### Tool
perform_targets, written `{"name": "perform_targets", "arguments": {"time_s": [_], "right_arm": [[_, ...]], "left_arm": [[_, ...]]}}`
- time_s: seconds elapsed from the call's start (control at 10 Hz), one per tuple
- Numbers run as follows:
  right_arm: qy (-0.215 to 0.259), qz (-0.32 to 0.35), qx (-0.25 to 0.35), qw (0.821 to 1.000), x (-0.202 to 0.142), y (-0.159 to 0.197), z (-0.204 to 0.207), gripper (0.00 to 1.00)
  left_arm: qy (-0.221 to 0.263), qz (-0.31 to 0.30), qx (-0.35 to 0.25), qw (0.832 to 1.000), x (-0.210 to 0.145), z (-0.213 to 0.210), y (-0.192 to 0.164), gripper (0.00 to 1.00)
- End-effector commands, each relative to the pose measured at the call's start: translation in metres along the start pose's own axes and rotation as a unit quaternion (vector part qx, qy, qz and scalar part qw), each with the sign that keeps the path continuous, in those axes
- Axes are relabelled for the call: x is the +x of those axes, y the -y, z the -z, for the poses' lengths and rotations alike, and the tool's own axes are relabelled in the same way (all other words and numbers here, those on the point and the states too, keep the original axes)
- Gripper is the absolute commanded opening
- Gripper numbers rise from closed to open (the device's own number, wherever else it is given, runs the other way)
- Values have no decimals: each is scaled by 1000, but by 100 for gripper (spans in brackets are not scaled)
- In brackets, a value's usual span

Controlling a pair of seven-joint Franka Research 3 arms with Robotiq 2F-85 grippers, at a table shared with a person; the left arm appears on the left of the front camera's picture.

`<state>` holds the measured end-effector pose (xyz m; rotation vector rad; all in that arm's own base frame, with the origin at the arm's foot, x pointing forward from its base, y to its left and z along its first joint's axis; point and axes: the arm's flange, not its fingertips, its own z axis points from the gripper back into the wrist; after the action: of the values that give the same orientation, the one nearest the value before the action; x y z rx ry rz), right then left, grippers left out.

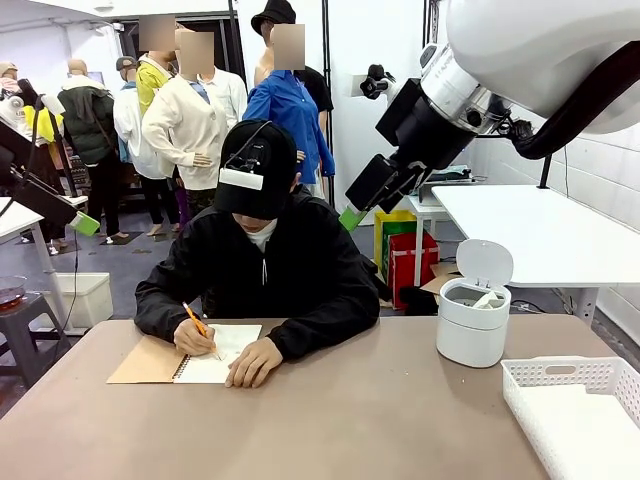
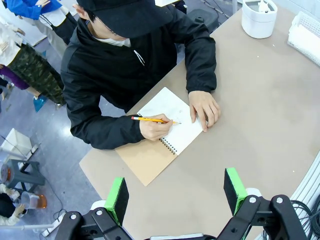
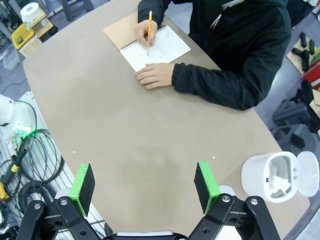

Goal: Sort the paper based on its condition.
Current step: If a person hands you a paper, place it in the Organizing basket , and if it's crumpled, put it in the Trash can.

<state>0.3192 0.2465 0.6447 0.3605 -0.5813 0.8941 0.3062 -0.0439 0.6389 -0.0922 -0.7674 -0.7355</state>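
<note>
Left gripper [image 2: 176,192]: jaws released, empty, above the bench [image 2: 250,125].
Right gripper [image 3: 145,185]: jaws released, empty.
Paper [image 1: 575,415]: apparently a flat white sheet inside the basket [image 1: 560,372], bench's 4 o'clock.
Notebook [image 1: 160,362]: at 10 o'clock, under the person's hand [image 1: 253,362].

A plain brown table [image 1: 350,420] is seen, rounded at its corners. An open spiral notebook [image 1: 150,362] with a brown cover is laid near the far edge. A white lidded bin [image 1: 473,325] is stood toward the right, and a white lattice basket [image 1: 560,372] is set at the near right corner.
</note>
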Motion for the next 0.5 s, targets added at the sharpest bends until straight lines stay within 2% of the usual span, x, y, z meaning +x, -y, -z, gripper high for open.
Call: {"name": "perform_targets", "arguments": {"time_s": [0.0,0.4], "right_arm": [[1,2,-1,1000,0,0,0,100],[1,2,-1,1000,0,0,0,100]], "left_arm": [[-1,-1,-1,1000,0,1,0,100],[-1,-1,-1,1000,0,1,0,100]]}}
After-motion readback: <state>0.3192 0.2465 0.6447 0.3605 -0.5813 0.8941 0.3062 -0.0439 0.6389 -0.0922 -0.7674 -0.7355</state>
